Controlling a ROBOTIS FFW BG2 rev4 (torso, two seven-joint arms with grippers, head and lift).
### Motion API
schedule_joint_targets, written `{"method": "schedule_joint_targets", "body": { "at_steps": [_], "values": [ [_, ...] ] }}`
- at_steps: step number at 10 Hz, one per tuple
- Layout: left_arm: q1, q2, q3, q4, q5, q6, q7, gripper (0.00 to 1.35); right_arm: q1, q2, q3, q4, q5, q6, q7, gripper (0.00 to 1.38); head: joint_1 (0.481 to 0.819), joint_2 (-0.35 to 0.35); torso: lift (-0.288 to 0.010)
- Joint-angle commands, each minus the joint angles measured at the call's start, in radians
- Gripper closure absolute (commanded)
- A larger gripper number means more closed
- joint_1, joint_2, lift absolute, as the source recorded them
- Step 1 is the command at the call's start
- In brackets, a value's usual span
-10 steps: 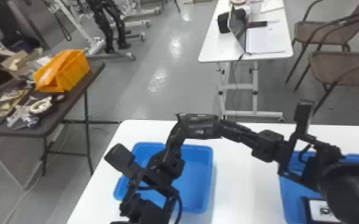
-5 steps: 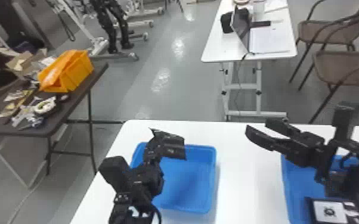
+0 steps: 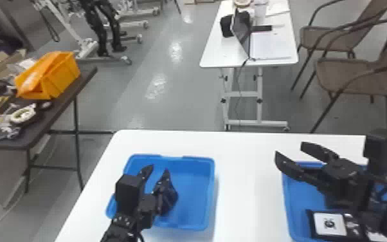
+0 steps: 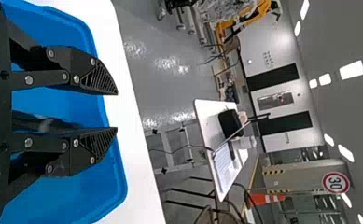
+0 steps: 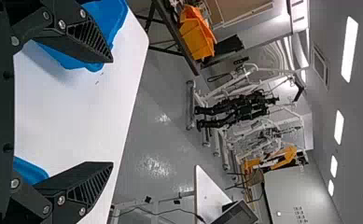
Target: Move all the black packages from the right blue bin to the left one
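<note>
Right gripper (image 3: 288, 148), with fingers wide, should go toward head view's five o'clock, gripping the black package (image 3: 329, 224) squarely; left gripper (image 3: 159, 170), also parted, should wait.

The white worktop (image 3: 247, 161) spreads below the left end effector (image 3: 158, 170) and the right end effector (image 3: 289, 149). Well to the left end effector's left is a cluttered dark table (image 3: 63, 96). Glossy grey floor (image 3: 138, 90) extends beyond both, to a smaller white table (image 3: 215, 50). Brown chairs (image 3: 344, 75) stand beyond the right end effector, to its right. Far ahead of the left end effector rises a pale wall (image 4: 263, 51), with lit ceiling panels (image 4: 352, 69) higher up.
</note>
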Motion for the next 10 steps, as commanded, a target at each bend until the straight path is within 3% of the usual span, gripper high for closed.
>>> {"method": "schedule_joint_targets", "body": {
  "at_steps": [1,2,5,10],
  "values": [
    [0.005,-0.020,0.031,0.001,-0.006,-0.049,-0.004,0.00,0.037,0.013,-0.029,-0.044,0.033,0.008,-0.007,0.25,0.695,0.235,-0.042],
    [0.017,-0.042,0.054,0.001,0.054,-0.111,0.001,0.01,0.068,0.030,-0.054,-0.093,0.081,0.025,-0.010,0.25,0.695,0.234,-0.042],
    [0.029,-0.042,0.060,-0.018,0.266,-0.177,-0.008,0.02,0.223,0.058,-0.132,-0.237,0.168,0.091,-0.099,0.25,0.695,0.207,-0.042],
    [0.024,-0.042,0.020,-0.064,0.395,-0.168,0.038,0.05,0.318,0.058,-0.230,-0.252,0.258,0.177,-0.125,0.25,0.695,0.058,-0.042]
  ]
}}
